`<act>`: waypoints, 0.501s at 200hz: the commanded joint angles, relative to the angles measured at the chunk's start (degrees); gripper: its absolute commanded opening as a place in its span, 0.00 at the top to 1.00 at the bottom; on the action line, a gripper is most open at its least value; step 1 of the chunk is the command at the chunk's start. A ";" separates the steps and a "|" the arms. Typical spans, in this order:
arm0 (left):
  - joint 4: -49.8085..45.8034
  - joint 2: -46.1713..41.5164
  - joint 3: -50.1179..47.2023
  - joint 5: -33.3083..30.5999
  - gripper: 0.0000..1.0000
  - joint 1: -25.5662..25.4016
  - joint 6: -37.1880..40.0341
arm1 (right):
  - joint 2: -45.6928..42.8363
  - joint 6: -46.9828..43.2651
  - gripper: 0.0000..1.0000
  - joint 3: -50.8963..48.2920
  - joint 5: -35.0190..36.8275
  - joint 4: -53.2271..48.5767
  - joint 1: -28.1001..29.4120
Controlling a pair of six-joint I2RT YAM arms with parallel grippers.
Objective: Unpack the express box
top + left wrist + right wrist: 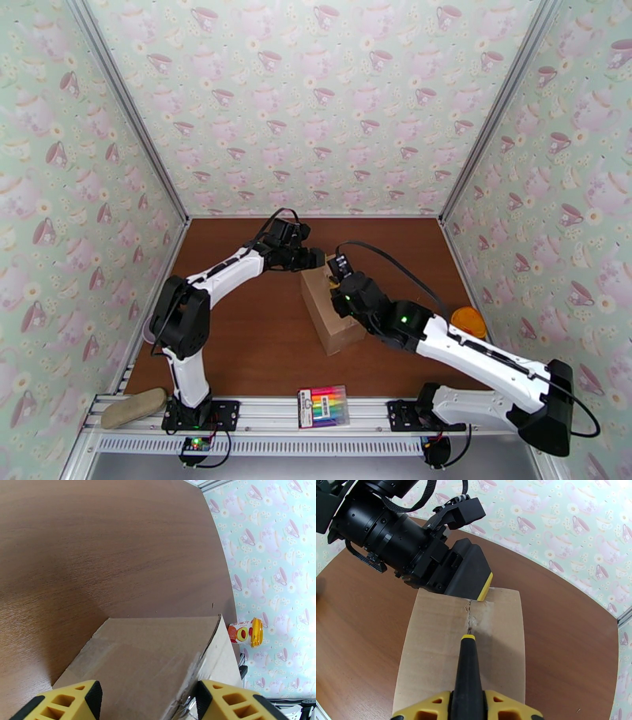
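The express box [332, 316], a tan carton with a taped top seam, lies mid-table. My left gripper [312, 259] is at its far end. In the left wrist view its yellow fingers [79, 703] stand open, spread over the box top [146, 657] with nothing between them. My right gripper [468, 699] is shut on a black tool [467, 665] with a yellow collar. The tool's thin tip touches the seam [468, 629], where the tape looks torn and wrinkled. The left gripper's yellow pad [485, 588] sits on the box's far edge just beyond the tip.
A flat pack of rainbow markers [324, 406] lies on the near rail between the arm bases. An orange-capped bottle [468, 322] lies by the right wall, behind the right arm. A tan oblong object [133, 406] rests at the near left corner. Patterned walls enclose three sides.
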 commanded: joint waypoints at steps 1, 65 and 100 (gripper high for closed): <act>-3.55 2.07 -2.84 -8.38 0.32 0.84 -0.58 | -2.02 1.85 1.00 -1.15 -2.02 -5.38 1.49; -3.49 2.07 -2.85 -9.47 0.32 0.93 -1.06 | -2.16 3.58 1.00 -2.90 -2.14 -5.49 1.85; -3.70 2.12 -2.75 -10.23 0.32 1.09 -1.28 | -1.31 3.41 1.00 -2.09 -0.90 -6.77 3.07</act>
